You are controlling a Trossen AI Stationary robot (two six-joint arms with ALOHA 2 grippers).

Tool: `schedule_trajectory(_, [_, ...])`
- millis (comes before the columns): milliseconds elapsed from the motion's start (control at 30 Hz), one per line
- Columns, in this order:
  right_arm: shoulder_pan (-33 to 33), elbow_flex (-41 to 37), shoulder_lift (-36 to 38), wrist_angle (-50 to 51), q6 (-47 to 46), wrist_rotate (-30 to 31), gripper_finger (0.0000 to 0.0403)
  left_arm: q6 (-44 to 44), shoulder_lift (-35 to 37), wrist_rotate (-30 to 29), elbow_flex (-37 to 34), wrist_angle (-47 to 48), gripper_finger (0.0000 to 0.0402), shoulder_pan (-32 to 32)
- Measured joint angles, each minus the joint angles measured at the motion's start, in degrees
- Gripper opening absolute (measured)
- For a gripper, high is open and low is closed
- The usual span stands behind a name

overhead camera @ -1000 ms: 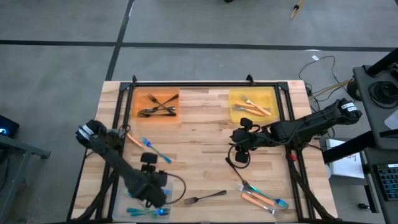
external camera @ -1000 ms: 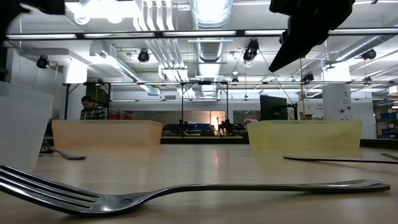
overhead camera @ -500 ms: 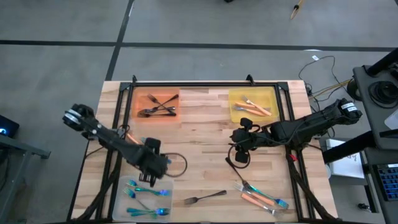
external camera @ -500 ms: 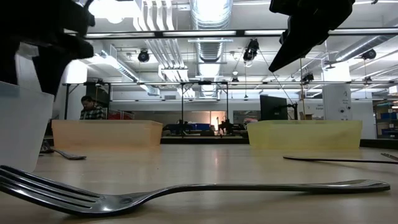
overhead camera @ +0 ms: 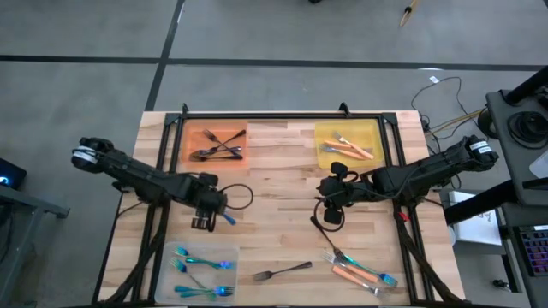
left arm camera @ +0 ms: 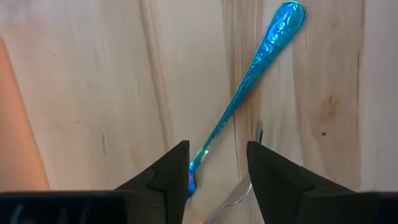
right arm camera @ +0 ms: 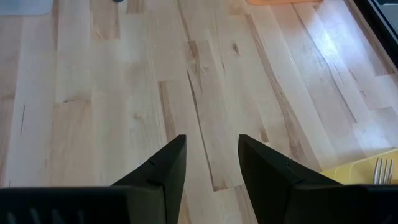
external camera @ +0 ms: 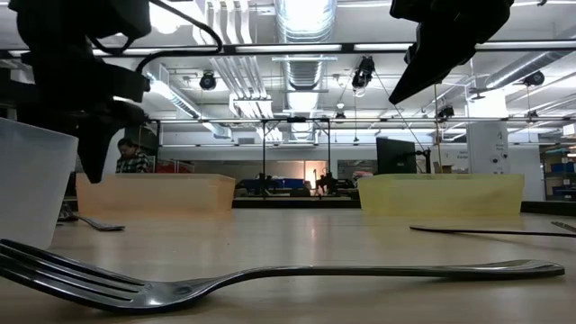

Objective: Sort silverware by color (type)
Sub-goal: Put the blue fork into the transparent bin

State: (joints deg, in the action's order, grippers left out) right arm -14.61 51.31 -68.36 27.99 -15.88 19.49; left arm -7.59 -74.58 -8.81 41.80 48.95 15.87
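Two end effectors in view. Left end effector [overhead camera: 204, 224], left of centre in the high view, fingers parted, straddling a blue-teal utensil [left arm camera: 249, 81] lying on the surface [overhead camera: 274, 231]; only the left wrist view shows its patterned handle and a second metal tip beside it. Right end effector [overhead camera: 330, 216], right of centre, fingers apart over bare wood. Grey fork [external camera: 270, 274] fills the low view's foreground. Clear tray [overhead camera: 168, 275], lower left, holds teal forks [overhead camera: 199, 257]. Since half a second ago, the left arm has shifted up-frame, away from that tray.
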Motion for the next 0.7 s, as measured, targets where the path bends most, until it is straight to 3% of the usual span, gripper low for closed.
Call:
schedule_trajectory(467, [0.01, 0.0, 0.0, -0.01, 0.0, 0.01, 0.0137, 1.52, -6.91, 2.03, -0.02, -0.12, 0.0139, -2.61])
schedule_trajectory(700, [0.01, 0.0, 0.0, 0.0, 0.0, 0.02, 0.0137, 7.41, -10.78, 2.14, 0.4, -1.71, 0.0139, -3.74])
